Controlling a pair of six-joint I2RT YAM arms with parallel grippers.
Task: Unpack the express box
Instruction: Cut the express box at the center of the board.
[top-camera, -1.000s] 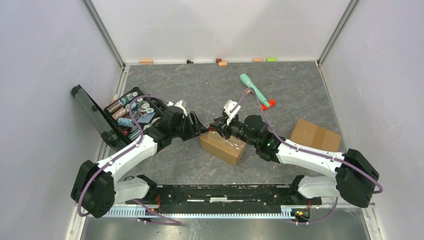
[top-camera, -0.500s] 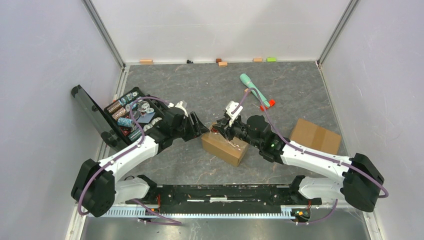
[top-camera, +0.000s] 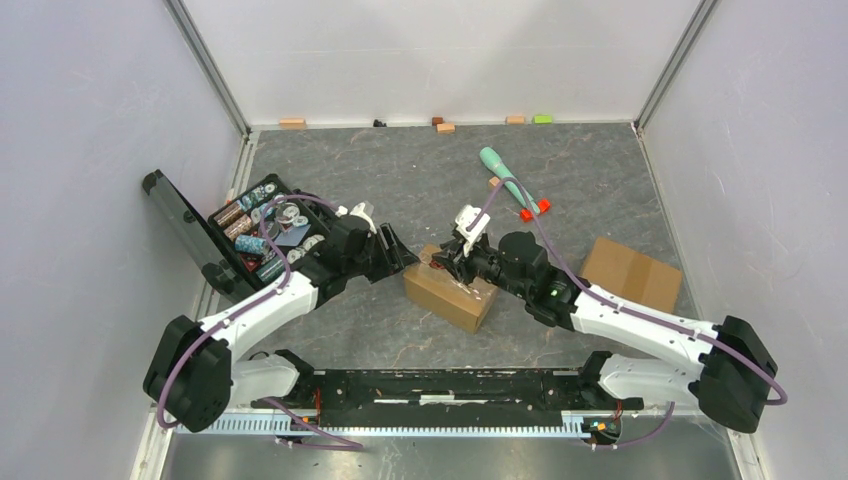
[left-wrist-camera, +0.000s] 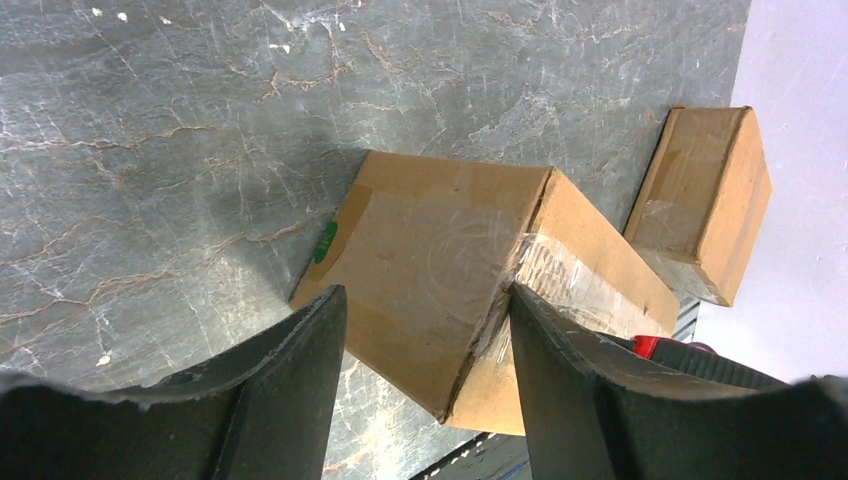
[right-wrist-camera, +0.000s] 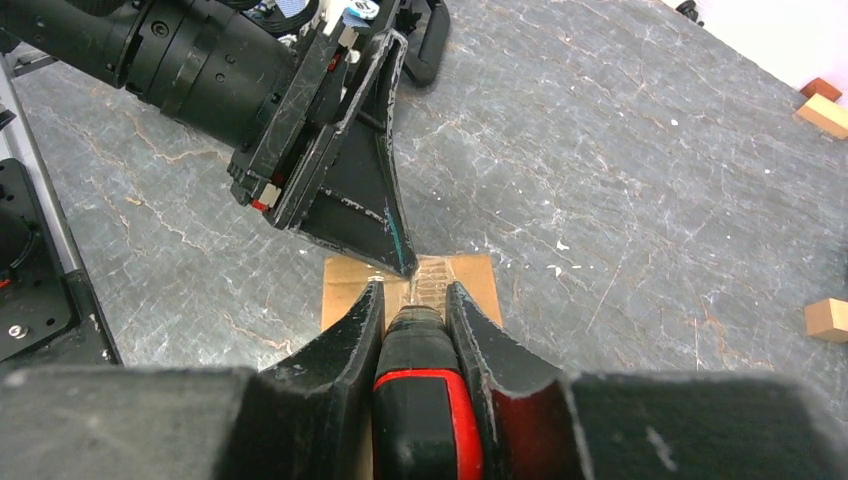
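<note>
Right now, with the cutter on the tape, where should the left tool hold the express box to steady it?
Probably the narrow end facing the left tool, coming in from the left with the jaws spanning the box's width. The express box lies flat and long, its sides there are bare, and the right tool has the cutter on the top tape.

Robot-lab test cell. Evidence: plain white panel walls (top-camera: 450, 60) on aluminium posts (top-camera: 208, 70); grey stone-patterned tabletop (top-camera: 400, 170); two cabled robot arms (top-camera: 262, 305) bolted to black mounting rail (top-camera: 440, 385) at near edge; small coloured blocks (top-camera: 445, 127) lined along far wall.
</note>
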